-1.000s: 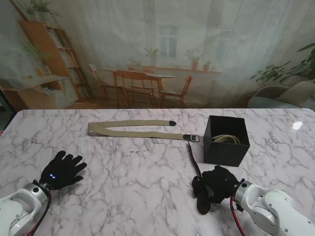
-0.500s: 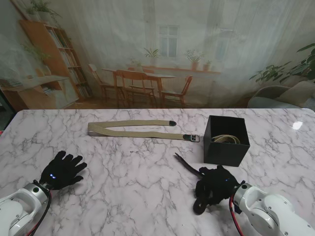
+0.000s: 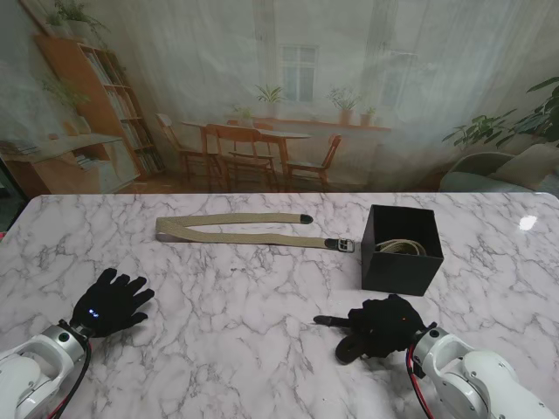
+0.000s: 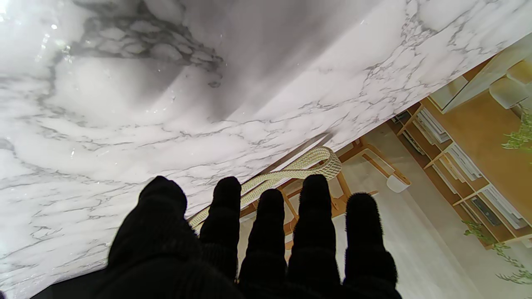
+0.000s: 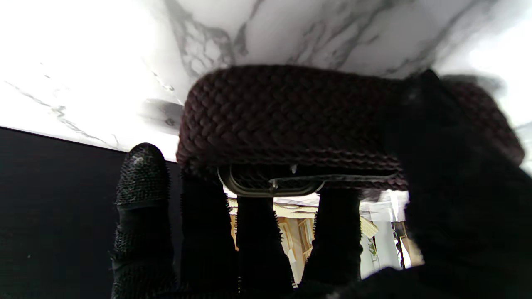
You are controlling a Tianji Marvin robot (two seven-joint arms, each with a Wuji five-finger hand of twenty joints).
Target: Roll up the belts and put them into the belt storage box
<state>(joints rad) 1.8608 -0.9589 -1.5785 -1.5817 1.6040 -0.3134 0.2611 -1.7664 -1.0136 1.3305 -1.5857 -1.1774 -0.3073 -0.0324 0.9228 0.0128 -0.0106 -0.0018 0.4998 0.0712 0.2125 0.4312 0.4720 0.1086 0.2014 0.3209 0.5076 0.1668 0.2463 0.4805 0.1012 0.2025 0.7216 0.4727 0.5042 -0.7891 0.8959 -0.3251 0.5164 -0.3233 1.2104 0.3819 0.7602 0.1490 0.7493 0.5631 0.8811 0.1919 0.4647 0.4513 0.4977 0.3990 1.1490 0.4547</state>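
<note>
Progress of the belt-rolling task, read from the left edge of the tabletop to the right.

Left hand (image 3: 112, 302) — resting near the front left corner of the marble tabletop (image 3: 244, 288), fingers spread and flat, holding nothing; its wrist view shows the gloved fingers (image 4: 269, 232) apart with the tan belt's loop beyond them.

Tan belt (image 3: 236, 229) — lying unrolled toward the far edge, folded back on itself in a long flat loop, its buckle end just beside the box. By the look of it, this one is untouched and remains to be rolled.

Dark braided belt (image 3: 345, 336) — near the front edge, right of centre, gathered under the right hand (image 3: 384, 325). Only a short tail pokes out leftward on the marble. The right wrist view shows it as a wound coil (image 5: 291, 120) with the metal buckle at its core, the fingers curled closed around it. Rolling appears nearly complete; the transfer into the box is not yet done.

Belt storage box (image 3: 402, 250) — black, open-topped, near the right edge and just beyond the right hand. A pale coil is visible inside, so one belt seems already stored.
</note>
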